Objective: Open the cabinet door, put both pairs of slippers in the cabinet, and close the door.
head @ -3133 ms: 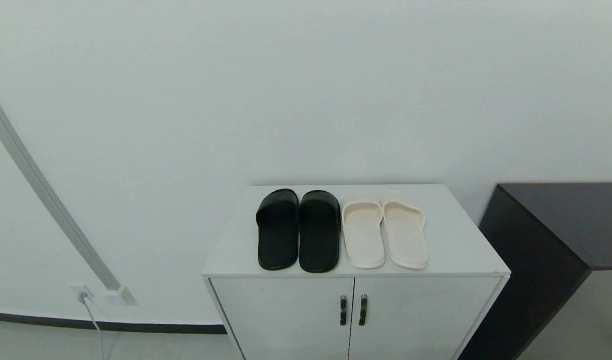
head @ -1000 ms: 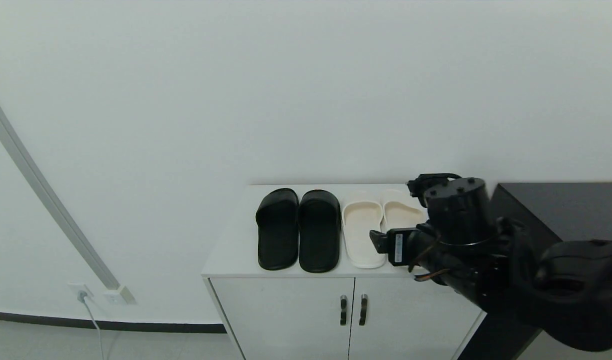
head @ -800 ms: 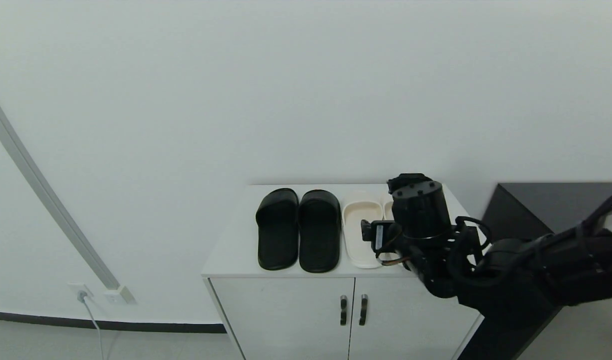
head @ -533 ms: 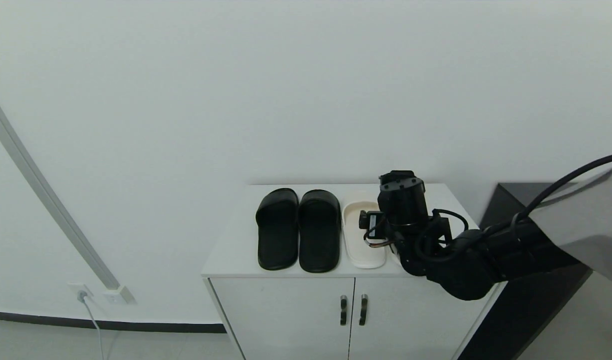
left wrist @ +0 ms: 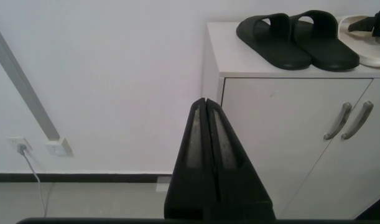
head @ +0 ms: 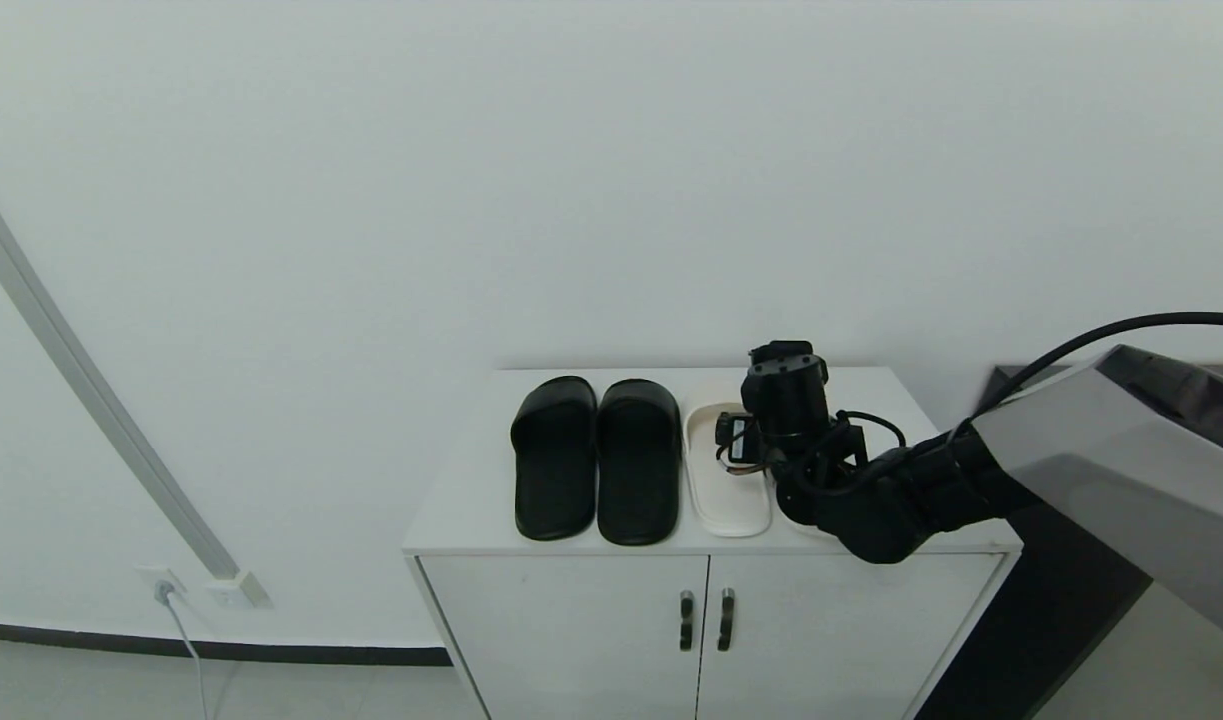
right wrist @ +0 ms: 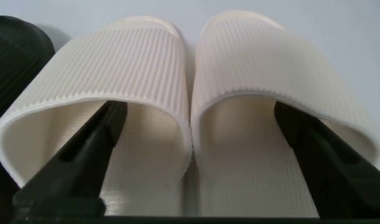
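Jaws of the left gripper (left wrist: 205,155) are pressed together on nothing, low and off the left side of the cabinet (head: 461,510), whose two doors (head: 571,640) are shut. On top, the black slippers (head: 596,460) lie side by side, with the white slippers (right wrist: 190,93) just beside them. The right gripper (right wrist: 193,168) is spread wide, one finger (right wrist: 78,162) under each white strap.

This looks like the grasp on the white pair, with no door opened yet. Next, pinch the inner walls together and lift straight up; the free left gripper seems best placed for a handle (head: 686,620). The black pair crowds the left, the wall is behind the toes, and the heels sit near the front edge. A dark counter (head: 1031,640) limits room on the right.
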